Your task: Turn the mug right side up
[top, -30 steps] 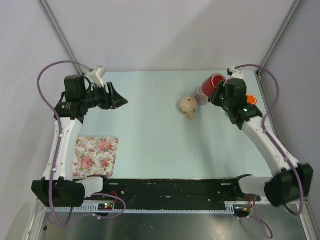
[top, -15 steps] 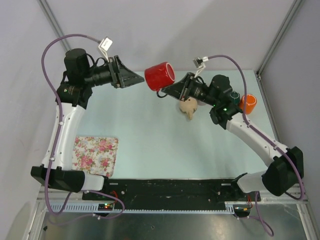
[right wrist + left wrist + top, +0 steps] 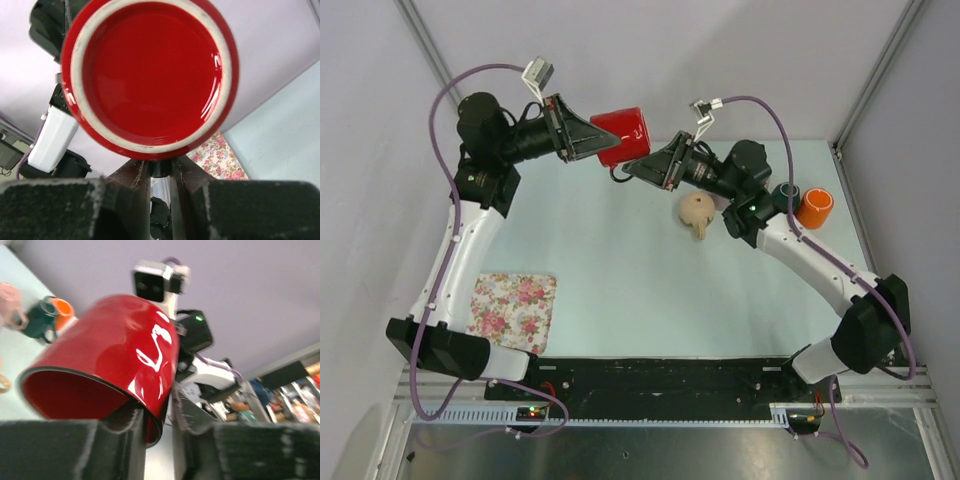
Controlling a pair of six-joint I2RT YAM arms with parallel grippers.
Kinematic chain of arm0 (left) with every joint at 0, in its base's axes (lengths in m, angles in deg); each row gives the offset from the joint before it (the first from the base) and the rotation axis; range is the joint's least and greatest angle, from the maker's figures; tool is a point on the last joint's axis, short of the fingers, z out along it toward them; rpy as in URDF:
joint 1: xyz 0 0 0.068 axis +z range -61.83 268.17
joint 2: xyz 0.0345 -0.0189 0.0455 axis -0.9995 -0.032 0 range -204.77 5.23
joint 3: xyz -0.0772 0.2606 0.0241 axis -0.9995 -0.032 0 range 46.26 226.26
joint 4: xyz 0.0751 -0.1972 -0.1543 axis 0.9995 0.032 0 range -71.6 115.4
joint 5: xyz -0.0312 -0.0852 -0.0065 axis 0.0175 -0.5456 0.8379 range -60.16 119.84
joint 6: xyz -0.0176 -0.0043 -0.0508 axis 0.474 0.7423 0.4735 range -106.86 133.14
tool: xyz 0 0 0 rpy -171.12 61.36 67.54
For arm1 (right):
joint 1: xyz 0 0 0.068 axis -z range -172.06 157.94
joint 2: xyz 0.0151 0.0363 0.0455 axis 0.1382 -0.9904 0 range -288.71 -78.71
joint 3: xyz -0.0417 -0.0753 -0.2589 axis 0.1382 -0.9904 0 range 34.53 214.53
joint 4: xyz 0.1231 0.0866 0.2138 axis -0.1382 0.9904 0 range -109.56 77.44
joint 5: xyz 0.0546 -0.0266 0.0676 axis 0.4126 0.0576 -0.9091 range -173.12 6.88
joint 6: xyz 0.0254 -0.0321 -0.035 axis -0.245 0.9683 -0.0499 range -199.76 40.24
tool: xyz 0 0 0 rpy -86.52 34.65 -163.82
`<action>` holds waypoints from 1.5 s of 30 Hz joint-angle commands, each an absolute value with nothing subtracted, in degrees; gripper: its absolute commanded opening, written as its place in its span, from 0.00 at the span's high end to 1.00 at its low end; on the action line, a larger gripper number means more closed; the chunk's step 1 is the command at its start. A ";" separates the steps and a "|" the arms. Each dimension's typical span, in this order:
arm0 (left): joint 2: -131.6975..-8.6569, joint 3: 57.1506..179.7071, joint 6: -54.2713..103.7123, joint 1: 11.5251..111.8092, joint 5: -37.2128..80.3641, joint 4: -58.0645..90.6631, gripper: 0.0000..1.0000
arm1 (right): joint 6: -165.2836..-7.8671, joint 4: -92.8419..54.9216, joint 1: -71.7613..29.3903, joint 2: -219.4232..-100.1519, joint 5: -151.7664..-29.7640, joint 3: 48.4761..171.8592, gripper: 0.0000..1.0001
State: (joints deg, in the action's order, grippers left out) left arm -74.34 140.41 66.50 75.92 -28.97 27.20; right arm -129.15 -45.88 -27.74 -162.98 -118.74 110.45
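Note:
The red mug [image 3: 620,135] hangs in the air above the table's far middle, lying on its side between both arms. In the right wrist view its red base [image 3: 150,70] faces the camera. My right gripper [image 3: 635,168] is shut on the mug's dark handle [image 3: 161,167], below the base. My left gripper [image 3: 592,143] meets the mug from the left at its open mouth. In the left wrist view, one finger sits inside the mug [image 3: 110,355] and the other outside. The left gripper [image 3: 157,415] has the rim wall pinched between them.
A beige figure [image 3: 697,212] lies on the pale table under the right arm. A dark green mug [image 3: 784,195] and an orange cup [image 3: 814,207] stand at the back right. A floral cloth [image 3: 512,310] lies at the front left.
The right arm lifted the red mug from the back right and carried it left. The left arm rose to meet it, and its jaws closed over the rim.

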 commanded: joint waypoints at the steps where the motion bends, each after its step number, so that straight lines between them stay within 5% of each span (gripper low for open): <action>1: -74.55 136.47 82.32 74.82 -30.77 6.04 0.90 | -131.01 -50.18 -29.52 -166.03 -122.35 113.83 1.00; 3: -74.26 134.42 82.73 75.10 -30.25 4.66 0.97 | -131.16 -49.38 -29.42 -167.25 -122.53 113.84 1.00; 5: -73.31 130.86 82.13 76.37 -27.88 4.35 0.99 | -129.70 -46.37 -29.15 -167.79 -121.72 113.88 0.77; 8: -72.63 129.03 70.91 80.44 -21.05 20.34 1.00 | -123.70 -34.27 -28.85 -167.30 -116.68 113.83 0.23; 11: -72.85 133.19 43.69 82.56 -7.55 43.95 1.00 | -116.32 -21.25 -28.84 -166.45 -108.63 113.86 0.03; 20: -68.80 126.31 -3.39 86.19 29.58 72.70 1.00 | -103.54 -1.40 -29.58 -165.15 -93.76 113.81 0.01; 33: -74.36 111.53 -19.03 118.97 24.95 76.90 1.00 | -100.30 -1.08 -30.23 -166.72 -93.90 113.82 0.01; 45: -85.55 108.99 -19.54 123.10 26.15 67.86 0.96 | -99.30 0.96 -30.23 -166.96 -91.63 113.81 0.01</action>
State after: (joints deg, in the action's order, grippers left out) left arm -83.30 108.13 -17.84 122.47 26.53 71.53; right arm -100.62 0.04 -29.88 -167.52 -93.89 111.70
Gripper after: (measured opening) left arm 0.122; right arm 0.993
